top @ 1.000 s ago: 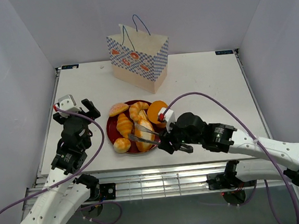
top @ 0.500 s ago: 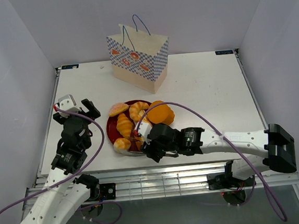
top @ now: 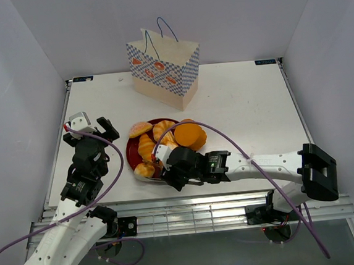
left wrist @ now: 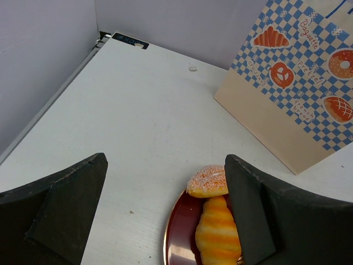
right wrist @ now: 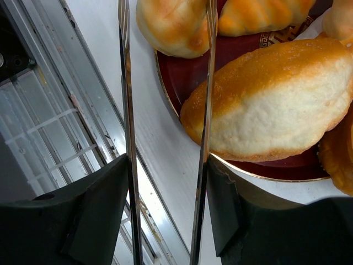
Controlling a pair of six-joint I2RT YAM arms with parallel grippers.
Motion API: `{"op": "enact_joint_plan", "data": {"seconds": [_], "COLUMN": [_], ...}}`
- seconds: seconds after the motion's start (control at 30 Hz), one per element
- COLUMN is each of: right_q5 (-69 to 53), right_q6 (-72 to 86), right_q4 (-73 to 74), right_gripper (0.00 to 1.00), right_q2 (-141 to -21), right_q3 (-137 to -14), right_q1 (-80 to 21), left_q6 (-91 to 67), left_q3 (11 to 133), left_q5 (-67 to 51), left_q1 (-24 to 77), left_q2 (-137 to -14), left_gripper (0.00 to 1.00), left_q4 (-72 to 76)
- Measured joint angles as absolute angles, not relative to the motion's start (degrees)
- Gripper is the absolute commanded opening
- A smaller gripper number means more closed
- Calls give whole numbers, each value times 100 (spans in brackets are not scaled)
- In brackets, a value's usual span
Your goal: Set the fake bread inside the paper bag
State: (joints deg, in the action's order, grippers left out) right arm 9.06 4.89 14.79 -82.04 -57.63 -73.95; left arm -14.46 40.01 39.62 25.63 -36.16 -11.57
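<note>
The fake bread lies heaped on a dark red plate (top: 131, 154): croissants (top: 148, 146), a round orange bun (top: 188, 133), a sugared roll (top: 140, 129) and a small roll (top: 144, 170). My right gripper (top: 168, 170) is shut on metal tongs (right wrist: 126, 110), whose blades stand apart. One blade lies against the cream-topped loaf (right wrist: 276, 99), and the small roll (right wrist: 168, 25) sits near the tips. My left gripper (top: 93, 130) is open and empty left of the plate. Its view shows the sugared roll (left wrist: 208, 181) and a croissant (left wrist: 218, 232). The paper bag (top: 165, 71) stands upright at the back.
The plate's near rim (right wrist: 182, 102) is close to the table's front edge, with the metal rail (right wrist: 71, 127) just beyond it. The bag (left wrist: 292, 83) stands behind the plate in the left wrist view. Grey walls enclose the table on three sides.
My right arm has swung left along the table's front edge, carrying the tongs from the plate's right side to its near rim. The left arm has not moved.
</note>
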Motion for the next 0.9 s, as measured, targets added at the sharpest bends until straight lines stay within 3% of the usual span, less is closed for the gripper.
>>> {"op": "enact_joint_plan", "data": {"seconds": [0.27,0.9], "right_q5": [902,1004], "right_q6": [567,711], "right_q4": [1446,1601], "right_gripper": [57,26], "right_q2": [-8412,-7856], "right_q3": [-5798,-5730], "right_q1": [-7395,-7395], "left_q6": [-1446,-1446], "left_q3": [4001,4001], "left_q5": [3951,3894], "left_q1": [2563,2563], "left_q2": [-3599,-3579], "left_gripper": [98,98], "left_q4": [-1157,-1157]}}
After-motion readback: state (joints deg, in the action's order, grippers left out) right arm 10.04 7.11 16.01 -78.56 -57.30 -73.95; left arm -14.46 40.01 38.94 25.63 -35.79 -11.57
